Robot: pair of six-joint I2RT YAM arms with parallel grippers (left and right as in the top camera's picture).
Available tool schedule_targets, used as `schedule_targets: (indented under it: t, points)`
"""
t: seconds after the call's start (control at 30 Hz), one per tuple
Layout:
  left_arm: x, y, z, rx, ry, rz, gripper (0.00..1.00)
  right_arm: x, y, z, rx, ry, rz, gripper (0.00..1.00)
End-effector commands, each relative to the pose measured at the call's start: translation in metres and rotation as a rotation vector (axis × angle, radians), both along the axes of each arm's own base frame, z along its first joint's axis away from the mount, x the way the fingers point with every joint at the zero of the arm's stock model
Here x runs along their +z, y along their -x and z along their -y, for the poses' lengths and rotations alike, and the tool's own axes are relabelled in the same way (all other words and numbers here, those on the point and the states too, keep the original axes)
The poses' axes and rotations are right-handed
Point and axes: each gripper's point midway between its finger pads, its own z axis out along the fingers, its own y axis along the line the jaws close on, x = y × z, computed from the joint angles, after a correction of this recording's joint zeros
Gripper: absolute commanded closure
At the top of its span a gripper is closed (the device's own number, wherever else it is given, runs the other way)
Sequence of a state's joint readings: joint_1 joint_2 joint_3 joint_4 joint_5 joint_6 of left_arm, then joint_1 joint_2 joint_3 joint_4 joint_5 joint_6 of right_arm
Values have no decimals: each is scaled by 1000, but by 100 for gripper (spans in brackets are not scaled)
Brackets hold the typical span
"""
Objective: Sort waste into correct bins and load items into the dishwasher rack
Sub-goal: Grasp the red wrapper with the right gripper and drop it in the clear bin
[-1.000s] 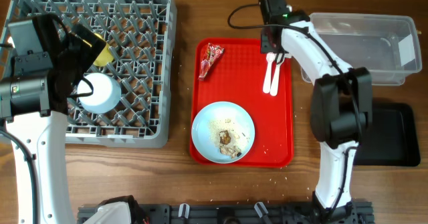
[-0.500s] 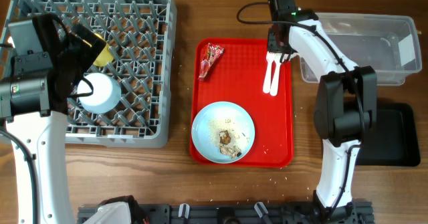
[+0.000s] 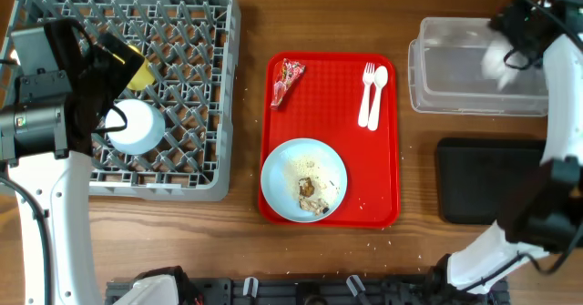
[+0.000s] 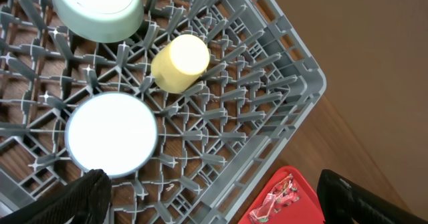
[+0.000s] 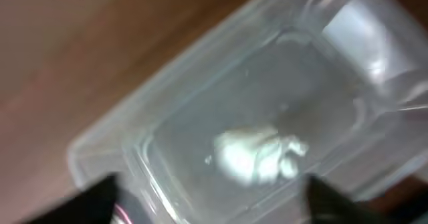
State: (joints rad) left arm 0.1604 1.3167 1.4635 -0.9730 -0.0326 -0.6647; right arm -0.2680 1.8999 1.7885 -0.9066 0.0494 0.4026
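Right hand (image 5: 210,197) hangs over the clear tub (image 3: 437,77) at the worktop's (image 3: 419,241) 2 o'clock. Its fingers are spread wide with nothing between them, and the crumpled napkin (image 5: 257,156) is still falling into the tub beneath. I judge the napkin drop to be the step in hand, and it looks nearly finished. Left hand (image 4: 214,197) is likewise released and empty, hovering over the dishwasher rack (image 3: 223,96) at 10 o'clock.

In the rack I count three pieces. The yellow cup (image 4: 179,63) leans among the pegs, with the pale green bowl (image 4: 99,10) at its 9 o'clock and the light blue bowl (image 4: 110,134) at its 7 o'clock. Both bowls look bottom-up.

The red serving tray (image 3: 332,105) in the middle holds the rest:
- the red wrapper (image 3: 289,77) at its 11 o'clock;
- the fork (image 3: 368,71) and spoon (image 3: 381,76) side by side at 1 o'clock;
- the pale blue plate (image 3: 278,191) at 6 o'clock, carrying the food scraps (image 3: 310,191).

The black tray (image 3: 483,182) at 4 o'clock shows nothing in it, though my arm hides its far edge.

Next, I reckon, the right hand should cross to the wrapper. It lies flat and thin, so it calls for a low, careful pinch. The plate cannot be racked until its scraps are tipped out.
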Motion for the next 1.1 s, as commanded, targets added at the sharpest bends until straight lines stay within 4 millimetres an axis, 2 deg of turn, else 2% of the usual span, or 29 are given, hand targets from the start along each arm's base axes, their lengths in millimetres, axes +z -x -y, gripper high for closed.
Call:
schedule_targets:
  t: [0.0,0.03,0.13,0.2,0.23,0.27,0.3,0.33,0.37,0.43,0.47,0.5,0.6,0.67,0.7,0.77,0.8,0.87,0.93,1.03,1.07]
  points:
    - [3,1,-4,21,-5,8,0,-35,-8,-26,152,-95,-55,0]
    - [3,1,-4,21,-5,8,0,-33,-10,-30,166,-116,-41,0]
    - [3,1,-4,21,-5,8,0,11,-19,-67,291,-239,102,0]
    - [3,1,-4,21,-5,8,0,60,-20,-120,497,-265,240,0]
    - [3,1,-4,21,-5,8,0,79,-20,-153,584,-255,288,0]
    - [3,1,-4,21,-5,8,0,87,-20,-181,644,-253,311,0]
    - [3,1,-4,21,-5,8,0,88,-22,-219,683,-260,318,0]
    - [3,1,-4,21,-5,8,0,80,-23,-244,666,-268,298,0]
    - [3,1,-4,21,-5,8,0,58,-24,-286,672,-253,254,0]
    - [3,1,-4,21,-5,8,0,21,-25,-347,732,-249,207,1]
    - [3,1,-4,21,-5,8,0,-14,-21,-383,743,-258,150,2]
    - [3,1,-4,21,-5,8,0,-44,-18,-396,685,-256,90,8]
    - [3,1,-4,21,-5,8,0,-130,5,-417,486,-315,-121,25]
    - [3,1,-4,21,-5,8,0,-152,20,-433,503,-371,-196,33]
    - [3,1,-4,21,-5,8,0,-158,24,-435,504,-369,-216,35]
    - [3,1,-4,21,-5,8,0,-175,36,-434,413,-383,-282,47]
    - [3,1,-4,21,-5,8,0,-182,42,-432,364,-386,-315,48]
    - [3,1,-4,21,-5,8,0,-194,42,-435,356,-388,-321,47]
    - [3,1,-4,21,-5,8,0,-199,38,-438,359,-392,-306,54]
    - [3,1,-4,21,-5,8,0,-194,27,-433,325,-386,-269,96]
    - [3,1,-4,21,-5,8,0,-184,19,-427,313,-393,-245,96]
